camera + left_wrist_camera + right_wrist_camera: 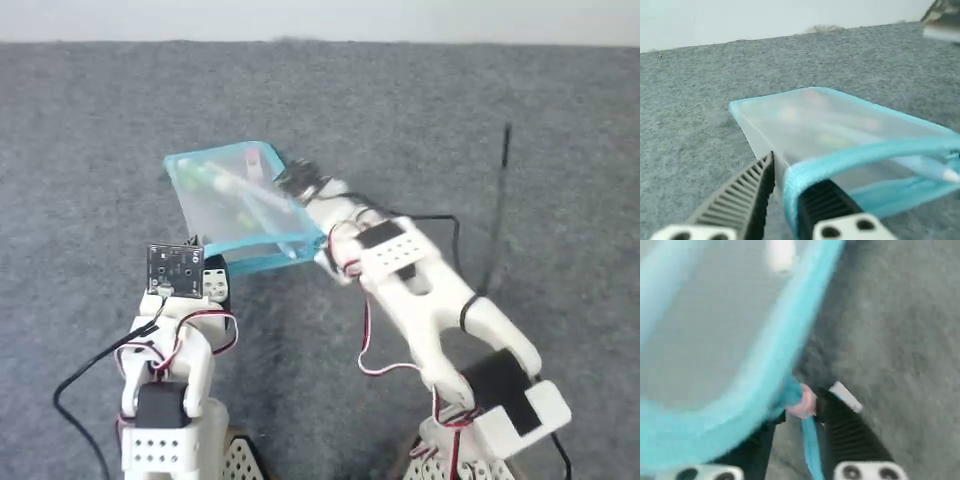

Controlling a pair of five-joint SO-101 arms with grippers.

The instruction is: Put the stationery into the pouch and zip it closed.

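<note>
A clear pouch (235,205) with cyan trim lies on the grey carpet, with pens (240,190) inside it. My left gripper (222,268) is at the pouch's near corner. In the left wrist view it (790,176) is shut on the cyan zip edge (850,157), and a white pen tip (946,173) shows through the clear wall. My right gripper (296,183) is at the pouch's near right corner. In the right wrist view it (803,405) is closing on the pinkish zipper pull (804,401) with its cyan tab, beside the pouch's trim (775,365).
Grey carpet (450,110) covers the table all around. A thin black cable (497,210) rises to the right of the right arm. Red and black wires hang off both arms near their bases.
</note>
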